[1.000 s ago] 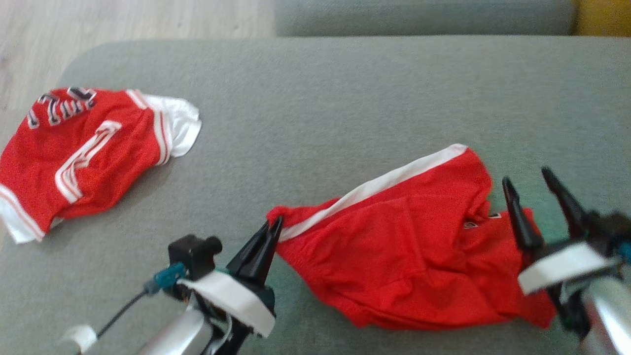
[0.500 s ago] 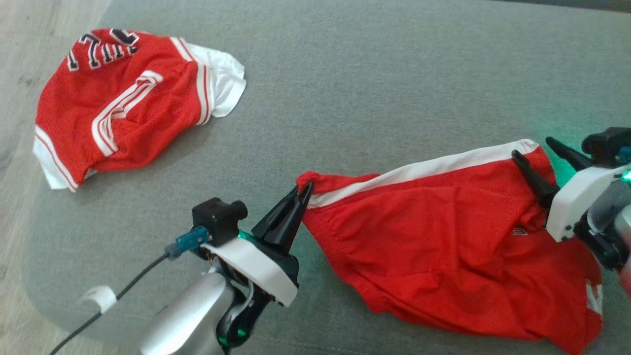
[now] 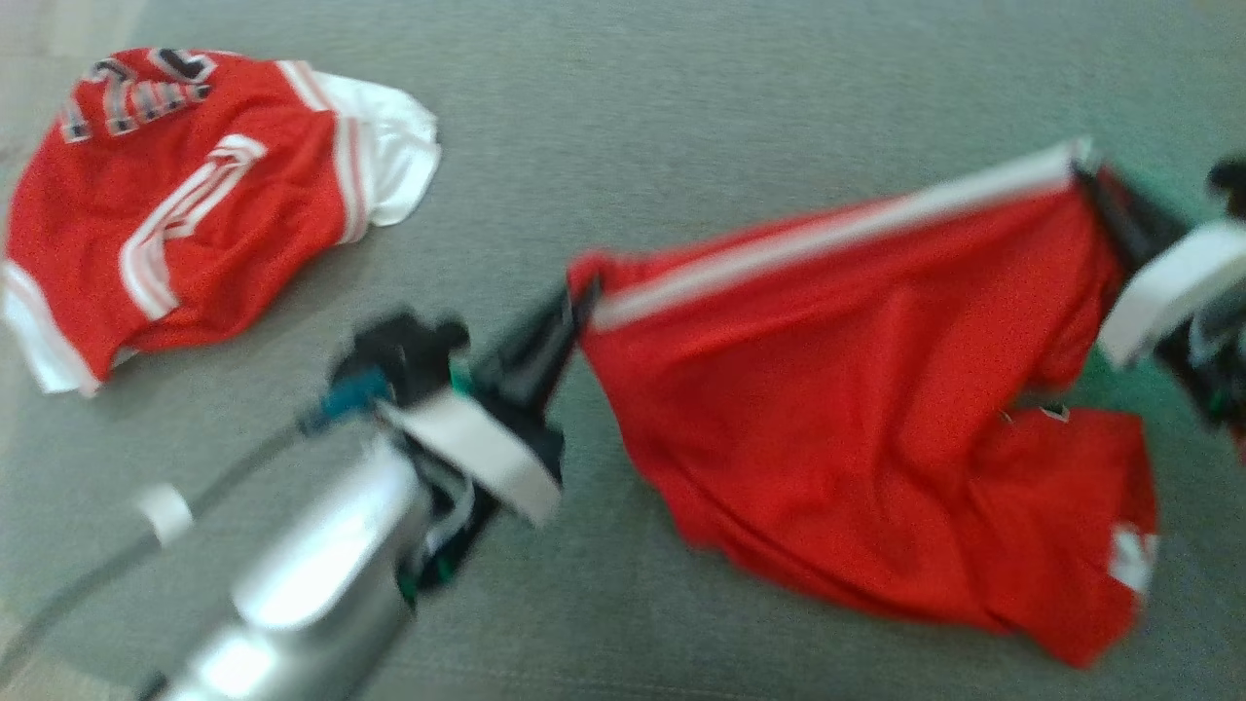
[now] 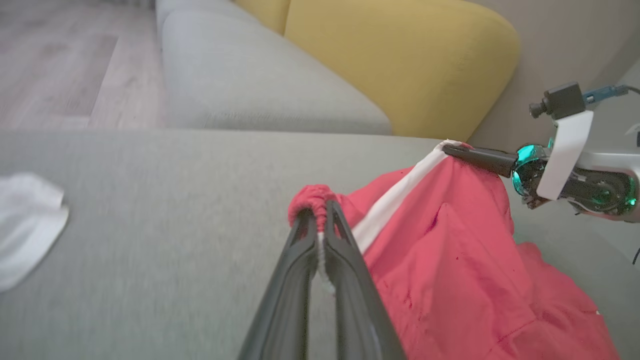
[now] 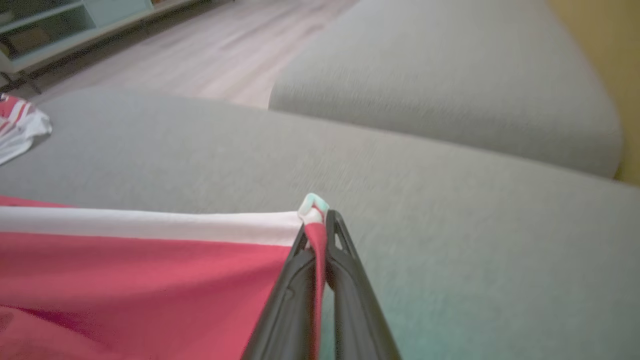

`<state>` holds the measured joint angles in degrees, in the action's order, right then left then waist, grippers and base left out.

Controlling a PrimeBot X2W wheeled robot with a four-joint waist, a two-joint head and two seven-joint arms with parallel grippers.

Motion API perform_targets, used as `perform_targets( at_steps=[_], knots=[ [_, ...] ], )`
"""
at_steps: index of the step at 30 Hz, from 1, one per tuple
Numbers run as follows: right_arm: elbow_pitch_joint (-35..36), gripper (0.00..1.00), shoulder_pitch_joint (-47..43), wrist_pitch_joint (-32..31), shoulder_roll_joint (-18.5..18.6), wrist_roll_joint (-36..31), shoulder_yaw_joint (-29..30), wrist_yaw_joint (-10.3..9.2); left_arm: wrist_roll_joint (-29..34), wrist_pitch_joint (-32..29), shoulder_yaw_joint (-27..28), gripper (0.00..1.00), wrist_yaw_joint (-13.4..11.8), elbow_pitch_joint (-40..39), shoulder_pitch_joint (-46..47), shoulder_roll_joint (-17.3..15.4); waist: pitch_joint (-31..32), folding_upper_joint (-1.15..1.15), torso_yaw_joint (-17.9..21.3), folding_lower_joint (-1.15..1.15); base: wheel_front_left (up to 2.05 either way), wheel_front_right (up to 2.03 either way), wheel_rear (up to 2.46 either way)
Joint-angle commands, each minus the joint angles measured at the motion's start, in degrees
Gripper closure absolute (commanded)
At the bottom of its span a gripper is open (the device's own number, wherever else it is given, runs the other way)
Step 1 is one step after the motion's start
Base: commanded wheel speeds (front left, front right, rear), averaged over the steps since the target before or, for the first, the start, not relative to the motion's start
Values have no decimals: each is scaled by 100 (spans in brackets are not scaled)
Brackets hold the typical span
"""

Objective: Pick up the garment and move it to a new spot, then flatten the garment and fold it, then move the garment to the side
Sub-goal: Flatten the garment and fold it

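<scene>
Closed the right hand point(image 5: 319, 224), wide open a second ago, on the white-striped corner of the garment point(image 3: 827, 389); pulled that edge taut from the left hand point(image 4: 320, 212).

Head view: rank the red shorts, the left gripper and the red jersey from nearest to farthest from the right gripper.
1. Red shorts: pinched in the right gripper at their white-striped corner.
2. Left gripper: at the shorts' opposite corner, to the left.
3. Red jersey: far left on the grey cushion.

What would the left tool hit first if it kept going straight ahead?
Past the red garment it pinches, the left tool would probably meet the grey sofa seat first, though depth is unclear.
</scene>
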<state>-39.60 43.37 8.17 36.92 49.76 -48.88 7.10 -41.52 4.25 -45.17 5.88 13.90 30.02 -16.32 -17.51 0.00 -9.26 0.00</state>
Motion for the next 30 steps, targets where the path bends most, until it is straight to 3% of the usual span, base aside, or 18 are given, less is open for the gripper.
perform_targets(
  at_steps=[1,5,10,16,21,25,30],
  knots=[
    [-8,100,341,211,209,-67,40,39,165,-4,296,100,3,-271,689,-193,-117,0,252,0,0,0,0],
    [-272,100,1204,517,369,-64,338,39,549,5,401,100,39,-194,1881,-132,-299,0,614,0,0,0,0],
    [-328,100,2275,660,671,-225,775,39,996,444,421,100,110,457,3611,277,-461,0,1078,0,0,0,0],
    [257,100,2898,680,931,-592,1526,39,1308,1009,363,100,153,1276,4965,479,-486,0,1476,0,0,0,0],
    [912,100,1992,682,949,-935,1930,39,1576,1071,106,100,158,1200,4396,291,-449,0,1572,0,0,0,0],
    [1296,100,494,682,784,-1094,2260,39,1808,1073,-223,100,159,775,2994,161,-410,0,1509,0,0,0,0],
    [1921,100,-1616,682,211,-1398,3365,39,2079,1074,-427,100,103,248,1000,117,-240,0,1420,0,0,0,0]
  ],
)
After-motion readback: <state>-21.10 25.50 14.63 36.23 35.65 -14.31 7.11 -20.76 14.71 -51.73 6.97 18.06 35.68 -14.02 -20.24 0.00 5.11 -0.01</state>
